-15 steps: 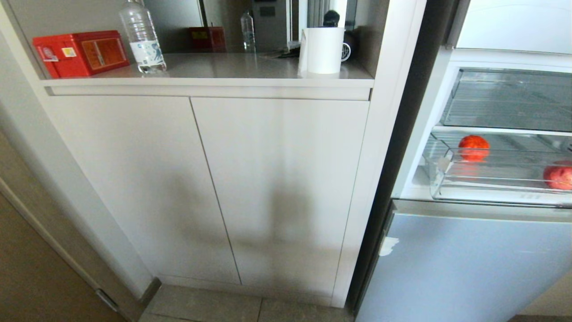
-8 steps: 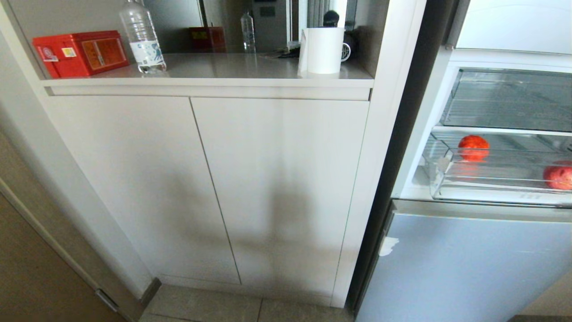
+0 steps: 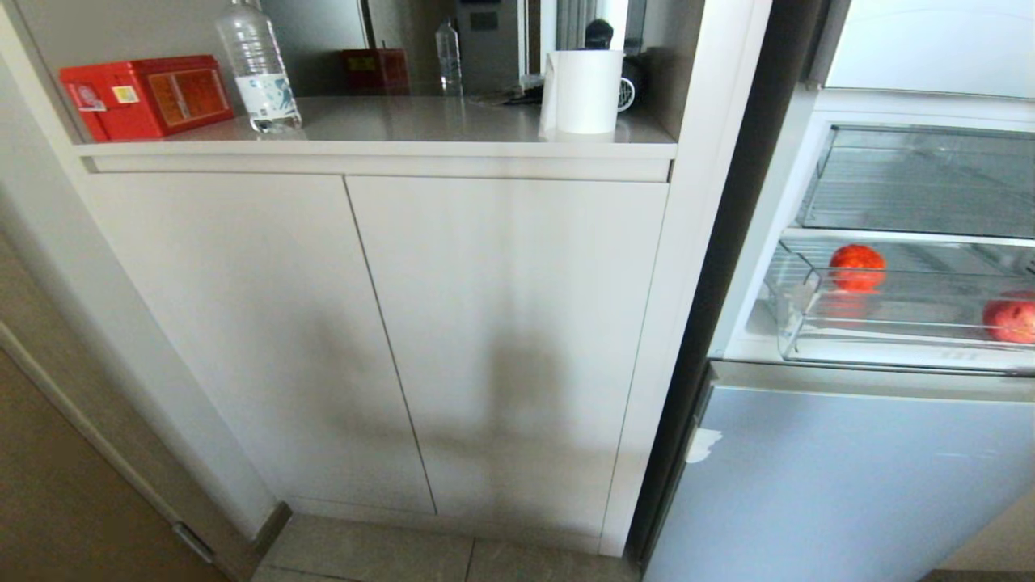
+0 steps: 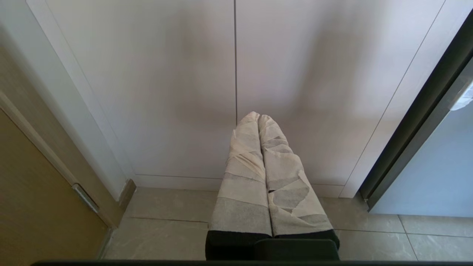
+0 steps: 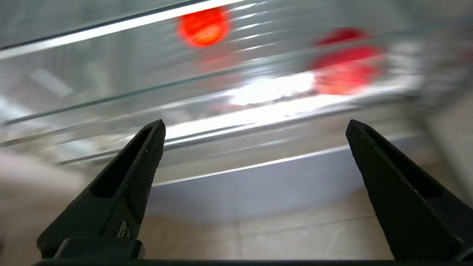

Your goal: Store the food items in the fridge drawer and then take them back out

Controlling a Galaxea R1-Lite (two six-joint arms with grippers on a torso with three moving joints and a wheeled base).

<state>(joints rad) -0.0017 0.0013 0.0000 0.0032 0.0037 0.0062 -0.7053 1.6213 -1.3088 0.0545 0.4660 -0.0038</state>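
Head view: the open fridge occupies the right of the frame. The clear drawer [image 3: 808, 323] sits at middle right, pulled forward below a glass shelf [image 3: 922, 182]. Two red fruits lie in it, well apart: one fruit [image 3: 857, 267] near its left end, a second fruit [image 3: 1011, 319] at the right frame edge. Below the drawer is the closed lower fridge door [image 3: 841, 477]. Neither arm appears in this view.

A cabinet [image 3: 380, 339] with two closed doors fills the centre. Its worktop [image 3: 420, 121], at the top of the frame, carries a red box [image 3: 145, 95] at upper left, a water bottle [image 3: 259, 69] just beside it, and a white paper roll [image 3: 584, 90] at top centre.

Right wrist view: the right claw [image 5: 255, 127] stands with its fingers wide apart and holds nothing. It faces the drawer front; both fruits show blurred in the upper part of the frame, beyond the fingers.

Left wrist view: the left claw [image 4: 258, 118] has its tape-wrapped fingers pressed together, empty, pointing at the cabinet doors above the tiled floor [image 4: 173, 232].
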